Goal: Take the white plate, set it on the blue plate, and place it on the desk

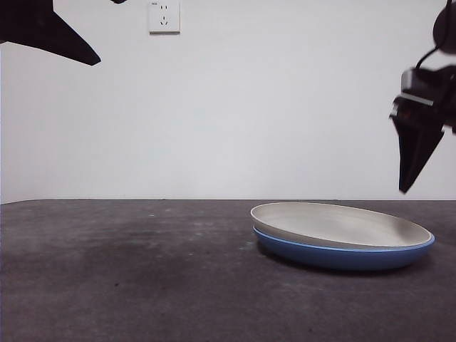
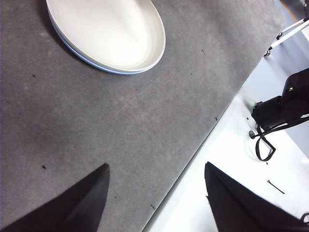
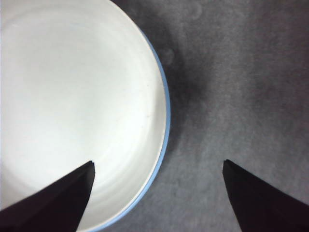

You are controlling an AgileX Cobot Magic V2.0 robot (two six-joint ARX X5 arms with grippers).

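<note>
No text, label, brand or number can be read anywhere; the wall socket (image 1: 164,16) carries only tiny illegible marks.

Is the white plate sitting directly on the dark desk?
No, the white plate rests inside the blue plate, which sits on the desk.

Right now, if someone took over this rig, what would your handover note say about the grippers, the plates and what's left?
Right gripper: open, empty, above the stack's edge.
Left gripper: open, empty, off to the side near the desk's edge.
White plate sits nested in the blue plate on the desk, slightly tilted.
Done: stacking, judging by how they lie.
Left: probably a grip at the stack's edge with the right gripper.
</note>
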